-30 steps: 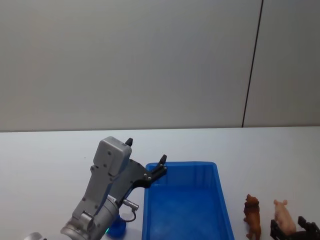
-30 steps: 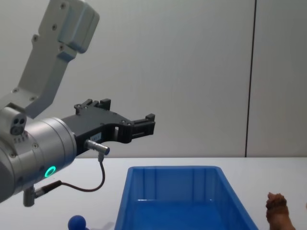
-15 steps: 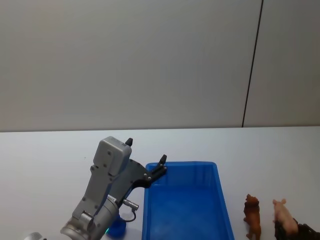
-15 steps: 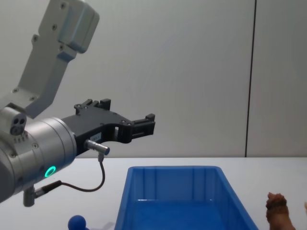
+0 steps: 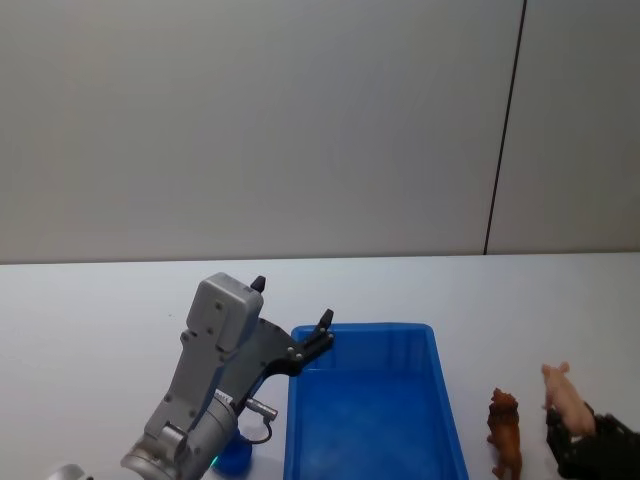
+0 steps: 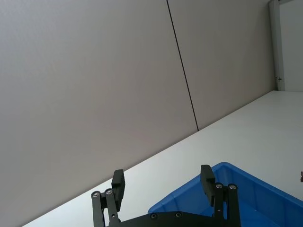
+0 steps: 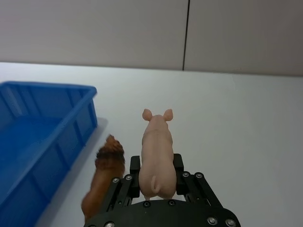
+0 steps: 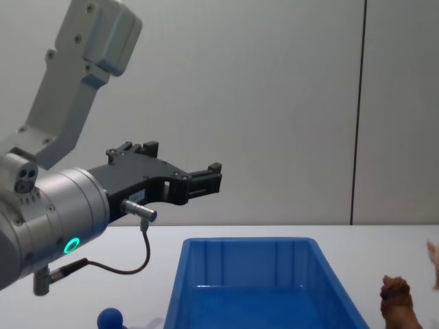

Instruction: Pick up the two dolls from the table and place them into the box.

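Plain grey wall [image 5: 250,120] behind, white bench [image 5: 80,300] in front. Starting left of the bin [image 5: 365,328]: the blue toy [image 8: 110,319] sits on the bench just beside the bin's left wall, with nothing touching it. The left hand [image 6: 162,176] hangs above the bin's far left corner, spread wide and holding nothing, so my guess is it's just parked there out of the way. The bin itself is empty as far as I can see, just bare blue floor. Right of the bin, the brown animal [image 5: 505,430] stands upright on the bench, near the bin's wall but not touching it. Farther right of the bin, the right hand [image 7: 156,164] is pinching a pink pig [image 7: 156,142] by its flanks. It looks raised off the bench, higher than the brown one's head. It's probably gripped across the body because that's the fattest, steadiest bit to squeeze. Neither toy is in the bin yet.
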Robot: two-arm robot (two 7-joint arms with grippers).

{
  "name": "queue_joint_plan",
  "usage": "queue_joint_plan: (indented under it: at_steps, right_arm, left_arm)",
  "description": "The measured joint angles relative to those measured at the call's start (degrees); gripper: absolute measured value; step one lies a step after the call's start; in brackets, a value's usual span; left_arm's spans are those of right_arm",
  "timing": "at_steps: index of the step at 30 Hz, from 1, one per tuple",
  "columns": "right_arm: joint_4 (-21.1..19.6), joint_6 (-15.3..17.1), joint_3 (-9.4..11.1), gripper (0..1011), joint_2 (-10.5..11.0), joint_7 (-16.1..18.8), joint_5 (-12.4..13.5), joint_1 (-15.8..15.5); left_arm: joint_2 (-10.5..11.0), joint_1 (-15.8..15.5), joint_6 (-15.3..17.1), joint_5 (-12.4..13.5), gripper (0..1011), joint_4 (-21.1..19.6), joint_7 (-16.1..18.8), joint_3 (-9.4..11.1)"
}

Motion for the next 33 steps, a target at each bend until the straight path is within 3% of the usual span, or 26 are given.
queue_joint_plan:
  at_steps: [8,18,33]
  right_arm:
    - [-3.63,-1.21,0.07,380,0.35,3.63,-0.75,0.50]
    - [-4.63,-1.49,-0.42,380,-0.19,9.61,-0.18,2.46]
    - [0.11,0.52,-2.89,379,-3.32,21.42,1.18,7.60]
  left_arm:
    - [0.00,0.00,0.00,0.00,1008,0.00,0.00,0.00]
    - [0.00,0.00,0.00,0.00,1008,0.00,0.00,0.00]
    - [0.00,0.00,0.00,0.00,1008,0.00,0.00,0.00]
